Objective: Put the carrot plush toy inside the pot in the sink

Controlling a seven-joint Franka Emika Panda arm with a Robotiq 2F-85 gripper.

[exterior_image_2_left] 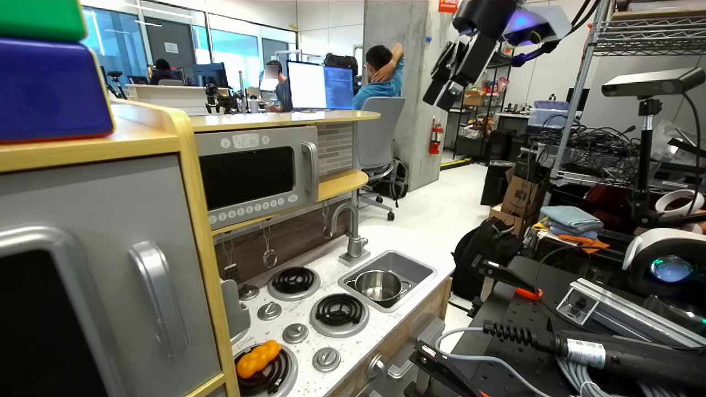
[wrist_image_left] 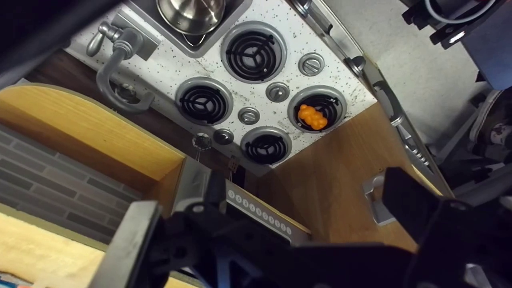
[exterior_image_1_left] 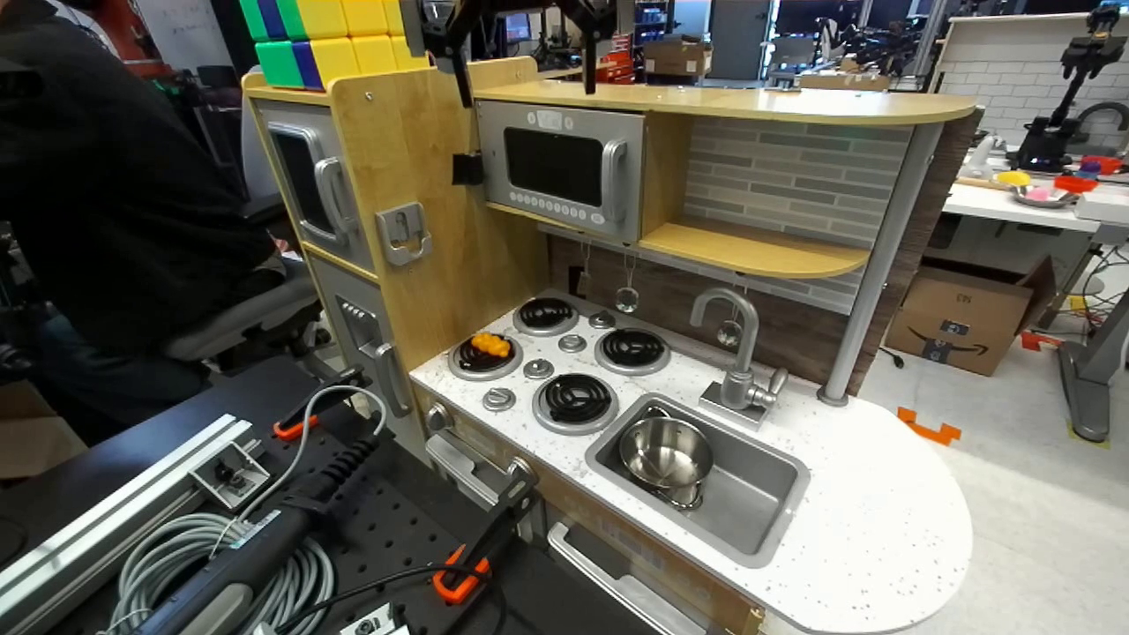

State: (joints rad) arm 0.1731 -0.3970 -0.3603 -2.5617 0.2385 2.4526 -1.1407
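The carrot plush toy is small, orange and bumpy. It lies on a black stove burner beside the tall wooden panel, in both exterior views (exterior_image_1_left: 491, 345) (exterior_image_2_left: 258, 359) and the wrist view (wrist_image_left: 313, 117). The shiny silver pot (exterior_image_1_left: 667, 454) stands upright in the grey sink (exterior_image_1_left: 750, 503), at the end nearest the burners. The pot also shows in an exterior view (exterior_image_2_left: 378, 286) and, cut off, at the top of the wrist view (wrist_image_left: 192, 16). My gripper (exterior_image_1_left: 529, 88) is open and empty, high above the toy kitchen. In the wrist view its fingers (wrist_image_left: 305, 184) are wide apart.
The grey faucet (exterior_image_1_left: 745, 353) rises behind the sink. The microwave (exterior_image_1_left: 564, 172) and wooden top shelf (exterior_image_1_left: 732, 99) overhang the back of the counter. The tall wooden cabinet (exterior_image_1_left: 441, 220) stands beside the toy's burner, with colored blocks (exterior_image_1_left: 331, 44) on top.
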